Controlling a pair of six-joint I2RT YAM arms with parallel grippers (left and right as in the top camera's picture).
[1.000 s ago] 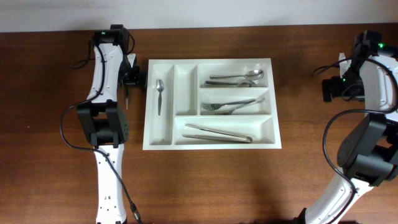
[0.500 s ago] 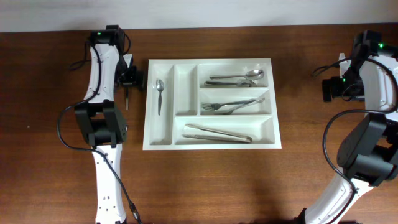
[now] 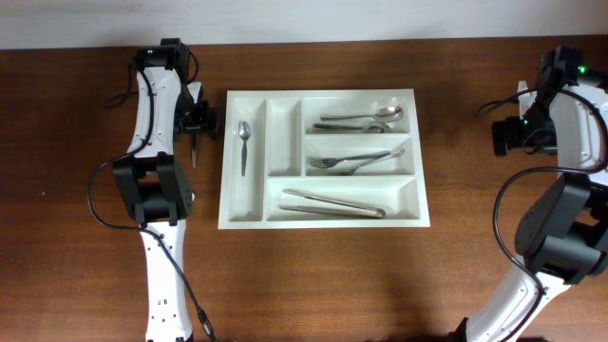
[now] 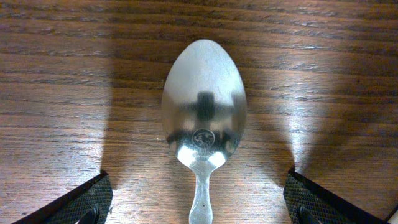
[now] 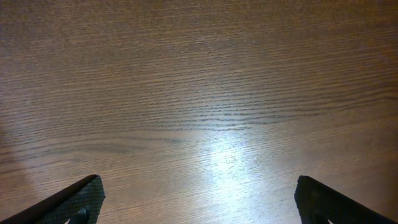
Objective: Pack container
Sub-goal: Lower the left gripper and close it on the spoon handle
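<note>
The container (image 3: 323,223) lies just right of the left hand (image 3: 196,133), which is spread apart.

White container (image 3: 237,195) centre frame, silver cutlery (image 3: 356,160) inside. Bench (image 3: 380,285) dark brown, wood-grain streaks. Spoon (image 4: 204,106) on it shiny silver, dark reflection in bowl. Left arm (image 3: 155,100), right arm (image 3: 581,114) white with black joints, green lights up top.
</note>
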